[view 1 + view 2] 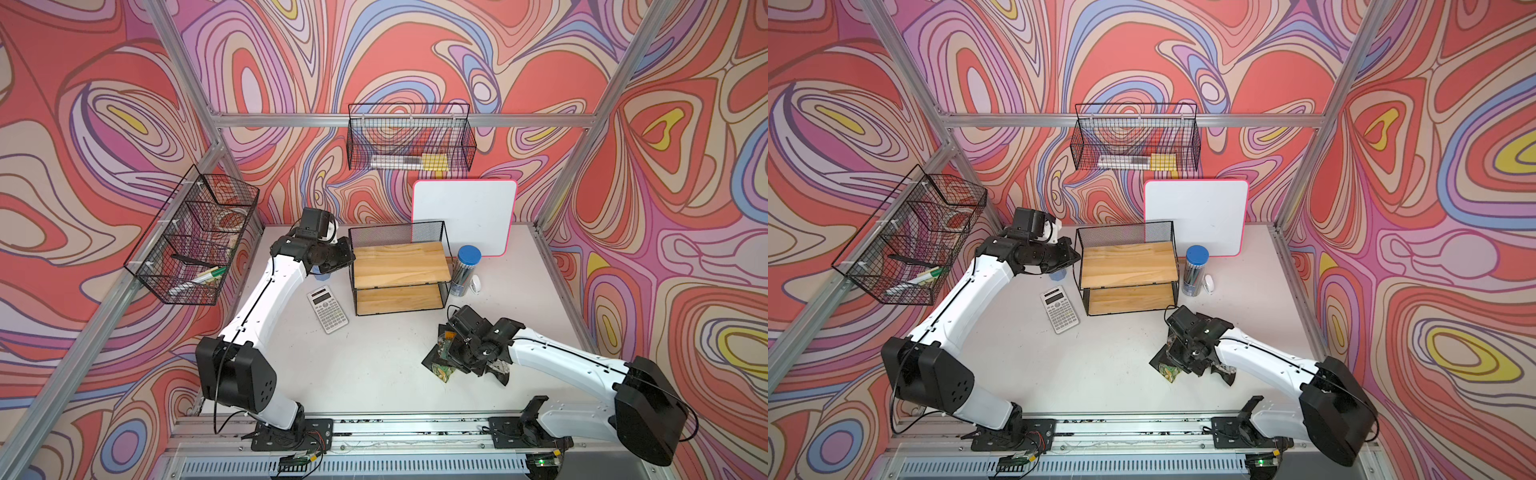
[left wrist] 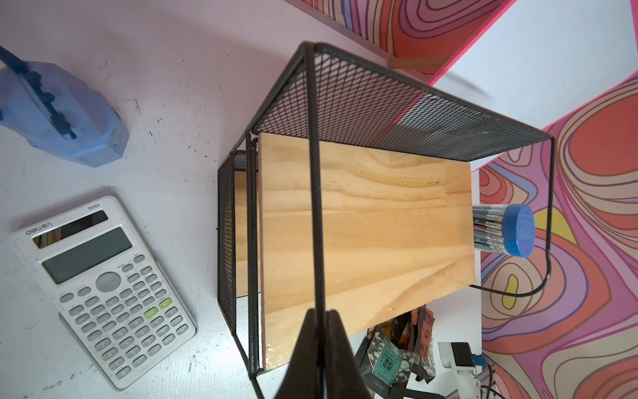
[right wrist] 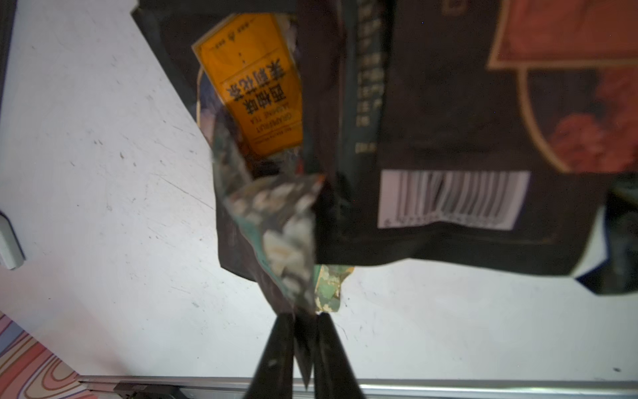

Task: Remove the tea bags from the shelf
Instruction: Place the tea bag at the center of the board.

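**1. left gripper** (image 2: 319, 312). I am clamping it on the thin black wire rail at the left end of the shelf (image 1: 401, 264). The jaws are together around the rod, steadying the rack.

**2. right gripper** (image 3: 305, 316). I am hanging it low over the table (image 1: 365, 365), nearer than the shelf and to its right. The jaws are standing narrowly apart with the dark corner of one sachet between them. I cannot tell whether they are pinching it or not.

**3. tea bags** (image 3: 448, 138). They are lying in a loose, overlapping heap on the table under the right gripper, apart from the shelf. They are flat square foil sachets, mostly black, with orange, red and pale green floral panels, and one is showing a barcode. I am judging them very light, thin, crinkly and slick, likely to slide over one another and to buckle rather than resist. The best hold looks like a pinch on a sealed edge or a raised corner, not on the flat face.

**4. shelf.** Two pale, smooth-grained wooden boards are sitting in a rigid black wire frame with a mesh back. Both boards are showing bare in both top views.

**5. Surroundings.** A grey-white calculator (image 1: 328, 309) is lying left of the shelf. A clear tub of pens (image 1: 467, 270) with a blue lid is standing to its right. A pink-edged whiteboard (image 1: 465, 216) is leaning at the far wall.
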Controlling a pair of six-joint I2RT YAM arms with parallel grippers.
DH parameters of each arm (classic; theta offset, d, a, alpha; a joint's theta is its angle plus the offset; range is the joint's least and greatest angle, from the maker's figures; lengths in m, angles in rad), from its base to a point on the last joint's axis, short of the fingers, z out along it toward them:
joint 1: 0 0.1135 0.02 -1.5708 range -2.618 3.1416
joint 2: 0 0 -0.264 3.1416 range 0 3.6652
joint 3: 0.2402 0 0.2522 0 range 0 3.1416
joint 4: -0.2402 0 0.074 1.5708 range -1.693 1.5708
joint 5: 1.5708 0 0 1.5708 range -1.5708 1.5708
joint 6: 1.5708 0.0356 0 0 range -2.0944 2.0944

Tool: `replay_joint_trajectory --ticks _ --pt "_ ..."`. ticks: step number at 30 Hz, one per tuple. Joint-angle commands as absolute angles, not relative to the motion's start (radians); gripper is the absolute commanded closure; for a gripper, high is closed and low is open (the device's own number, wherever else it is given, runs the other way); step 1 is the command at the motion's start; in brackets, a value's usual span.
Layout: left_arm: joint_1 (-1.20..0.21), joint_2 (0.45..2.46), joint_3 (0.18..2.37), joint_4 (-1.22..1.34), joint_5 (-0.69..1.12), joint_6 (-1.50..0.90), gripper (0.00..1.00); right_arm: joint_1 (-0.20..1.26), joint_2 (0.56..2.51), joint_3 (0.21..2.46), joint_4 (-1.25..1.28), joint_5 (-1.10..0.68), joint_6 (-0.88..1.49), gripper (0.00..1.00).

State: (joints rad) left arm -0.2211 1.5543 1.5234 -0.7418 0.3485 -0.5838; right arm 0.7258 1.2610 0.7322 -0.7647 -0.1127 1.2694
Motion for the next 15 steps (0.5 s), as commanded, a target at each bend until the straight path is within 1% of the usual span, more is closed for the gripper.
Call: replay_joint_trajectory --ticks 1,4,6,10,15 --pt "-0.224 1.565 1.543 -0.79 0.356 -0.564 1.0 0.721 1.236 0.786 -0.817 -0.055 1.239 0.72" --pt "-0.224 1.562 1.548 -0.797 0.346 -0.562 1.0 0.721 1.226 0.834 -0.85 -0.029 1.221 0.64" --pt "-0.224 1.559 1.553 -0.806 0.338 -0.559 1.0 0.721 1.223 0.874 -0.886 -0.01 1.207 0.61" --pt "-0.224 1.546 1.567 -0.823 0.303 -0.557 0.85 0.721 1.195 0.965 -0.962 0.062 1.181 0.58" --pt "-0.224 1.507 1.586 -0.847 0.223 -0.568 0.63 0.721 1.179 1.131 -1.123 0.245 1.125 0.54"
